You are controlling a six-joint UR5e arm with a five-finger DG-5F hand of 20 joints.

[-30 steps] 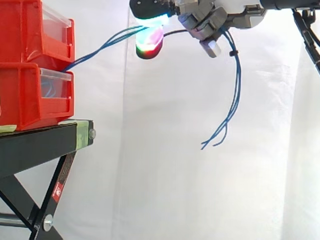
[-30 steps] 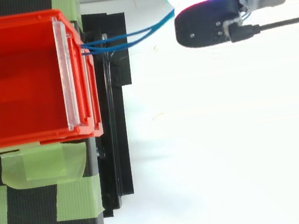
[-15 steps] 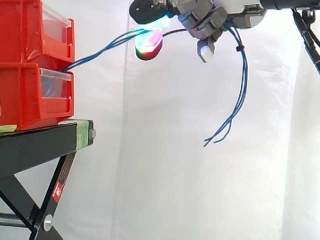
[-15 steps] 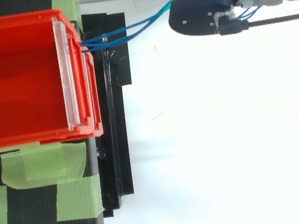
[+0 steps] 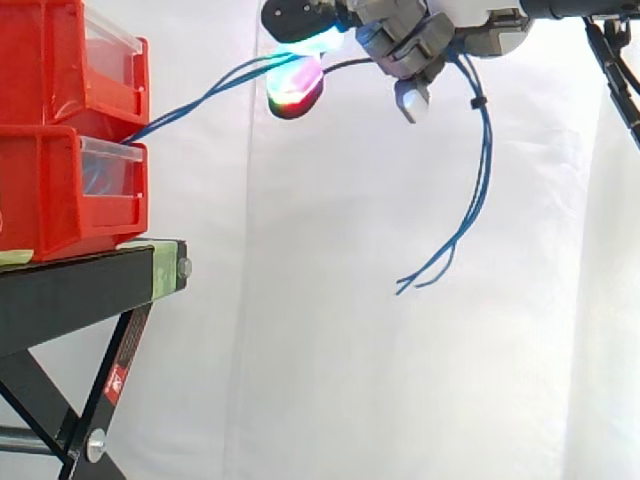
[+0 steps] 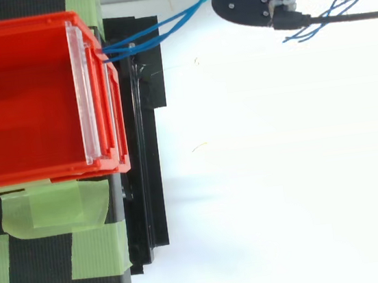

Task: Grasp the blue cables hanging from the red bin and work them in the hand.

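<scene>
blue cables (image 5: pixel 185 108) run from the red bin (image 5: pixel 50 190) into the hand's (image 5: pixel 405 40) curled, closed grasp.

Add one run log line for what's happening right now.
hand: shut on blue cables | cables: run from stacked red bins up to hand, free ends dangling below it | stage: cables grasped

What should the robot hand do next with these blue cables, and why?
Probably the robot hand should roll its fingers slightly, feeding the blue cables through, rather than pull away from the red bin. Its fingers are curled round the cables, the stretch back to the bin looks nearly straight, and loose ends dangle beyond the grasp.
</scene>
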